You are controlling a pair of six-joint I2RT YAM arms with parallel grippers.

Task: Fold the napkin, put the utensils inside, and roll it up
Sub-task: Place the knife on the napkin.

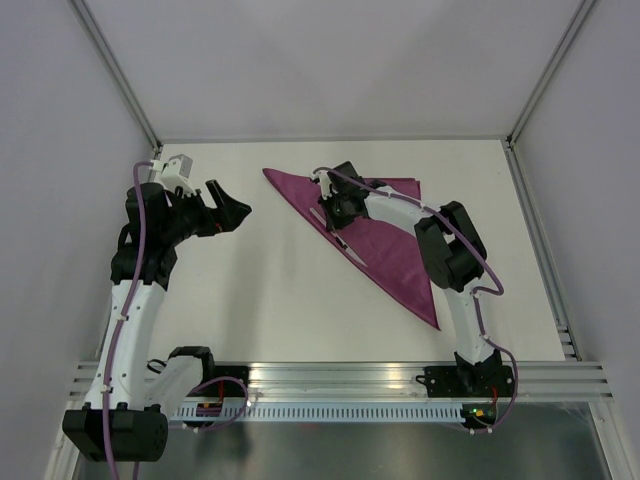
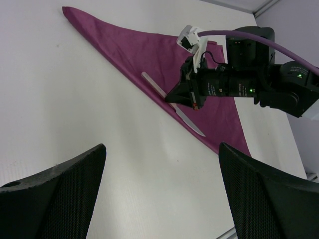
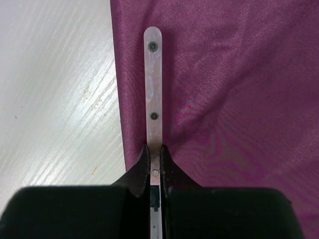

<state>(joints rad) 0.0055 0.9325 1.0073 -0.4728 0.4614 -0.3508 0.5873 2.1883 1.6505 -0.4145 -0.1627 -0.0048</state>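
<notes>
The plum-magenta napkin [image 1: 392, 252] lies folded into a triangle at the middle-right of the table. It also shows in the left wrist view [image 2: 144, 50] and the right wrist view [image 3: 239, 99]. A slim silvery knife [image 3: 153, 79] lies along the napkin's left folded edge, with its handle toward the far side and its blade [image 2: 192, 124] toward the near side. My right gripper [image 3: 154, 150] is shut on the knife's handle, low over the cloth; it also shows in the top view [image 1: 335, 222]. My left gripper [image 1: 232, 205] is open and empty over bare table left of the napkin, its fingers [image 2: 60, 184] wide apart.
A white table top [image 1: 250, 300] is bounded by grey walls and metal corner posts [image 1: 120, 75]. An aluminium rail [image 1: 340, 380] runs along the near edge by the arm bases. The right arm's forearm [image 1: 400, 212] lies over the napkin.
</notes>
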